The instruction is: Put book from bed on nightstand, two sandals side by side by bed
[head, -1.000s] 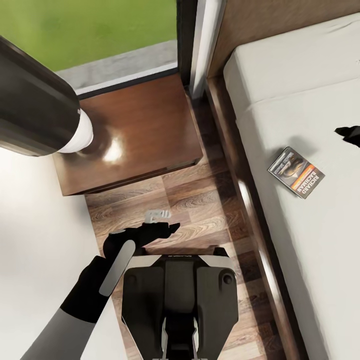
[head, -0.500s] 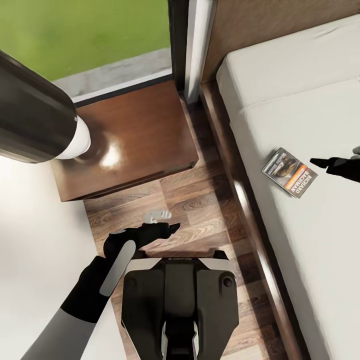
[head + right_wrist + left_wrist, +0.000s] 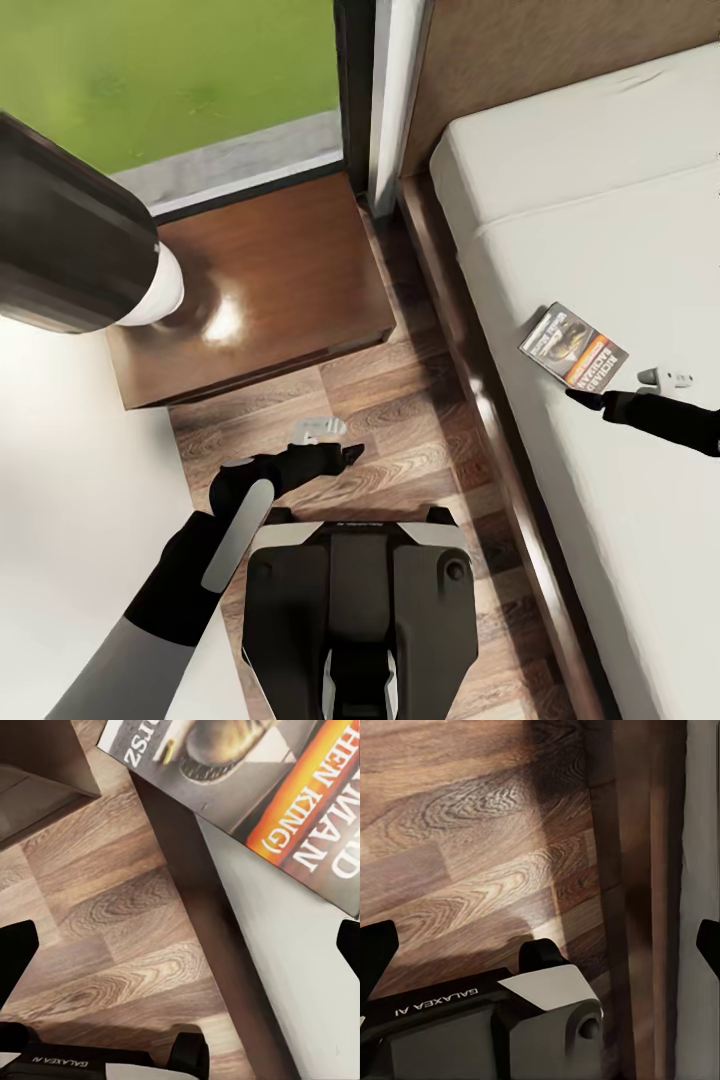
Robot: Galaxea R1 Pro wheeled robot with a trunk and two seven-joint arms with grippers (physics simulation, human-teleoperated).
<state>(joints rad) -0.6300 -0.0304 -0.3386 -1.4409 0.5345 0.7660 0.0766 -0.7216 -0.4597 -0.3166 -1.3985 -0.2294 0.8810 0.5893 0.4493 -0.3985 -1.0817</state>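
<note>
The book [image 3: 573, 347] lies flat on the bed's pale mattress [image 3: 620, 220], close to its left edge, orange band toward me. My right gripper [image 3: 612, 386] hovers open just on the near side of the book, apart from it. Its wrist view has the book [image 3: 247, 780] ahead, with the fingertips [image 3: 16, 949] spread wide. The reddish-brown nightstand [image 3: 255, 275] stands left of the bed. My left gripper [image 3: 332, 442] is open and holds nothing, low over the wood floor [image 3: 400, 420]. The sandals are in view, one on the floor just beyond my left gripper, one on the mattress just past my right gripper.
The bed's dark wooden frame [image 3: 480, 380] runs between floor and mattress. A big dark cylinder with a white end [image 3: 80, 250] looms over the nightstand's left side. A dark-framed window [image 3: 355, 90] sits behind it. My base [image 3: 355, 600] stands on the floor strip.
My right gripper has come toward me and leftward over the mattress, from beyond the book to its near side. The view has shifted slightly. The left arm has stayed put.
</note>
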